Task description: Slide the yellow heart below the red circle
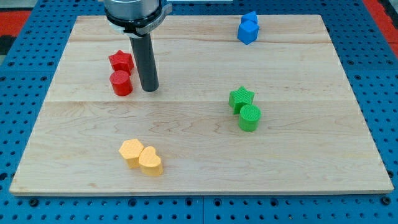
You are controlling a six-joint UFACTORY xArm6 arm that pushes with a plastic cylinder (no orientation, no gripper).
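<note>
My tip (149, 89) beside the red circle (121, 83) — no hand on this rod.

Yellow heart (150, 162) sits low on the tabletop (186, 124) — well below the circle, touching a yellow block (131, 151).

- The yellow heart (150, 161) lies flat on the table (199, 134), in the lower left part of the view, near the table's bottom edge.
- Its top face is a paler yellow-orange with two rounded lobes; which way its point faces is hard to make out, perhaps toward the view's bottom right.
- It touches another yellow block on its upper left side.
- The red circle (121, 83) is a short upright cylinder with a flat round top, standing in the upper left part of the table.
- It sits just below a red star-shaped block, seemingly touching it.
- The yellow heart lies well apart from the red circle, below it and slightly toward the view's right.
</note>
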